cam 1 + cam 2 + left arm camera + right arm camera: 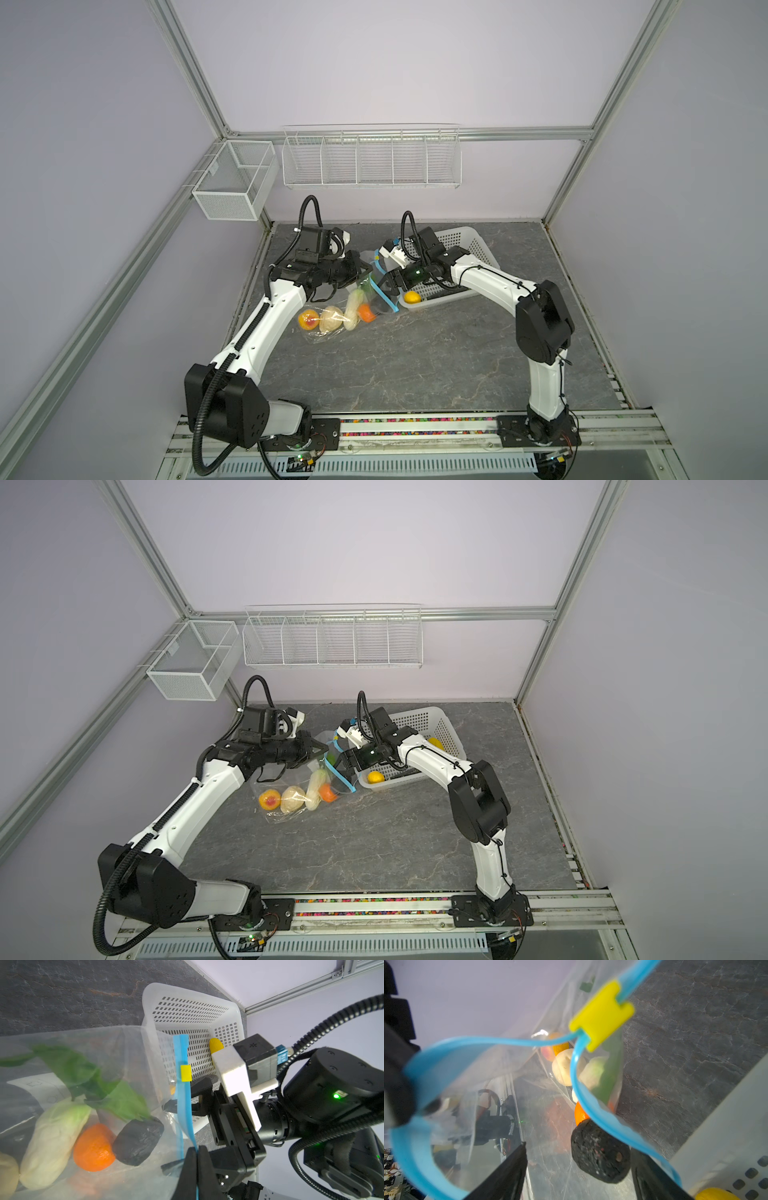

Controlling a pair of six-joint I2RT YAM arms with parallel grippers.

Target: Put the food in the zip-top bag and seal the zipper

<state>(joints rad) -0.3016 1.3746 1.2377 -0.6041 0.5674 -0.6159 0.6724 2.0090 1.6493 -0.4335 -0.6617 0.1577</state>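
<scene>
The clear zip-top bag [328,332] lies on the dark table with its mouth lifted toward the white basket. My left gripper [197,1152] is shut on the light-blue zipper [182,1093] at the mouth's edge, near the yellow slider [186,1073]. My right gripper [578,1147] stands open inside the mouth. A dark lumpy food piece [600,1153] lies loose between its fingers. Deeper in the bag are an orange fruit [93,1147], a pale cabbage with green leaves [54,1142], a cream piece [331,319] and an orange-yellow fruit [307,320].
The white perforated basket [482,249] stands right behind the bag's mouth, under my right arm. It holds a yellow round fruit [412,297] and a yellow corn-like piece [434,742]. A wire rack [370,160] and a mesh box [232,183] hang at the back.
</scene>
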